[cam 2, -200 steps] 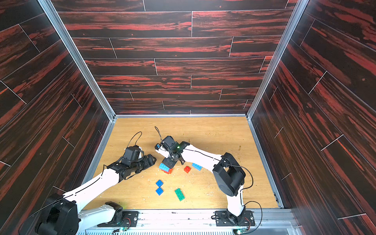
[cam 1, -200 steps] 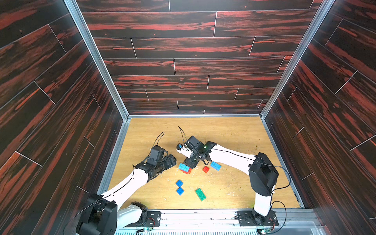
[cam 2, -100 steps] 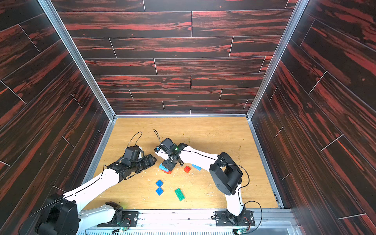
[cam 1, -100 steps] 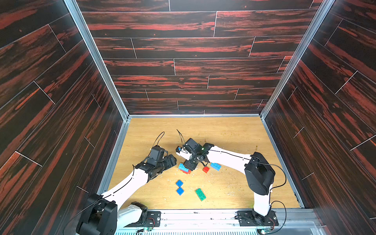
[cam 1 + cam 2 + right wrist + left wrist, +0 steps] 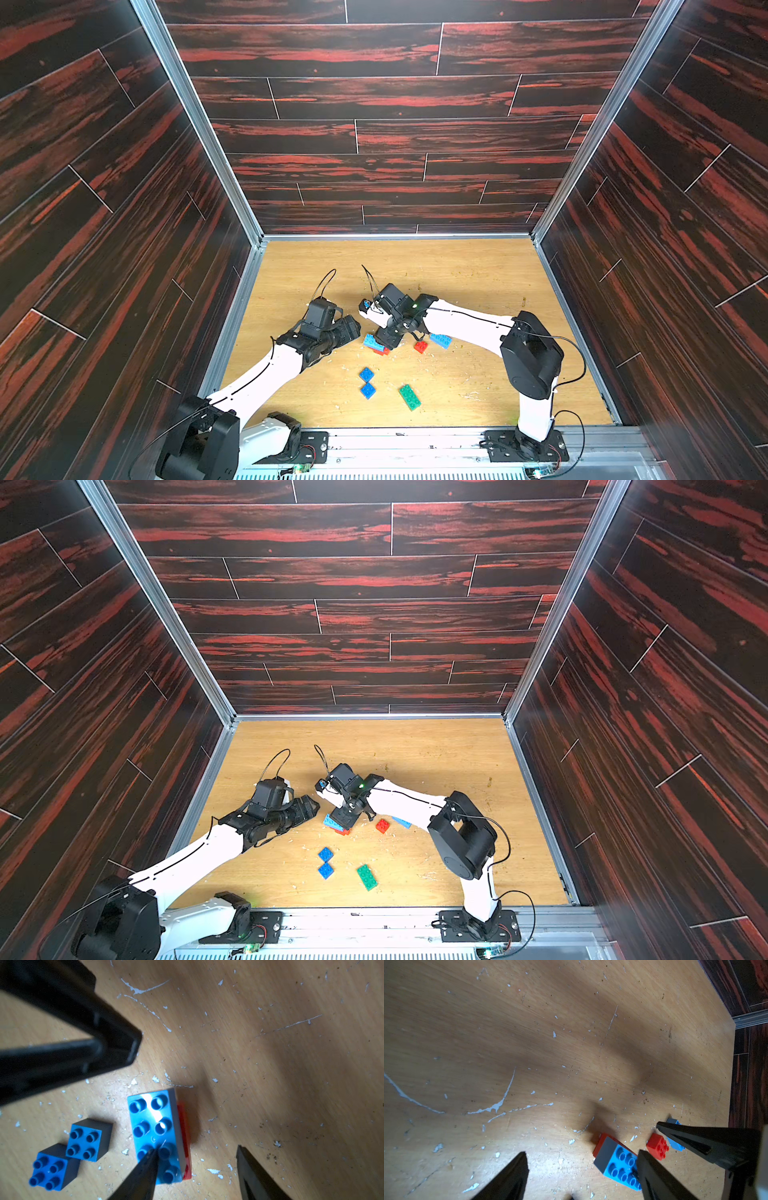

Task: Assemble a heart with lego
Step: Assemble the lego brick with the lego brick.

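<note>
- The right tool [image 5: 388,338], jaws apart and gripping nothing, is shown directly over the right end of the light blue brick [image 5: 372,342]; that brick is seated on a red brick [image 5: 381,351] near the middle of the counter [image 5: 457,282].
- The long axis of the light blue brick is laid left to right, slightly slanted; in the right wrist view one fingertip [image 5: 145,1167] is seen over the studs and the other beyond the red brick's edge, so the jaw line is judged to cross the short width, offset to one side.
- The left tool [image 5: 351,328], open and empty, is placed just left of the stack, apart from it; the right arm is judged the nearer.
- A loose red brick [image 5: 420,346] and a second light blue brick [image 5: 440,340] are found to the right; two dark blue bricks [image 5: 366,374] and a green brick [image 5: 409,397] lie nearer.
</note>
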Available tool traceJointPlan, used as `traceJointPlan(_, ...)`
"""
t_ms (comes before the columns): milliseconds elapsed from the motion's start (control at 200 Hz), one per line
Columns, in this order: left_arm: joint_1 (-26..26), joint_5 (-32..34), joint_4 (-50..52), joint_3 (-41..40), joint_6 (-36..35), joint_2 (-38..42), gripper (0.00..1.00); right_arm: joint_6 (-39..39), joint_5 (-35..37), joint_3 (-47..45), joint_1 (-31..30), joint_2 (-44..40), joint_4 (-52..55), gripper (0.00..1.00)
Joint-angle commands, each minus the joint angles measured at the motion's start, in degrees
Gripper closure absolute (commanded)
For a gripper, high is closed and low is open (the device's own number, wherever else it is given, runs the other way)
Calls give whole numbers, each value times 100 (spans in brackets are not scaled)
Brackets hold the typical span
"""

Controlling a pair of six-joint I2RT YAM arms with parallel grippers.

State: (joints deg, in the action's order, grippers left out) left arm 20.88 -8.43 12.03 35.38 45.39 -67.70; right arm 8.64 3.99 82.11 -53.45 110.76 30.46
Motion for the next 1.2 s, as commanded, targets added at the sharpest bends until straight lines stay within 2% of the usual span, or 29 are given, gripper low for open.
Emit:
traceJointPlan(0, -28, 10, 80, -49, -88, 24, 14, -15, 82, -249, 70, 276, 562, 36)
traceJointPlan(531, -24, -3, 80, -22, -66, 3, 14, 32, -424, 300, 230, 411, 681, 36)
traceJointPlan(737, -28, 36, 161, -52, -72, 71, 15, 39, -150, 378, 183, 552, 812, 36)
traceJointPlan(992, -24, 29, 195, -66, -64, 130, 15, 0, 280, -131, 208, 355, 729, 37)
traceJointPlan(1192, -15, 16, 203, -66, -74, 154, 15, -82, 172, -285, 233, 274, 609, 37)
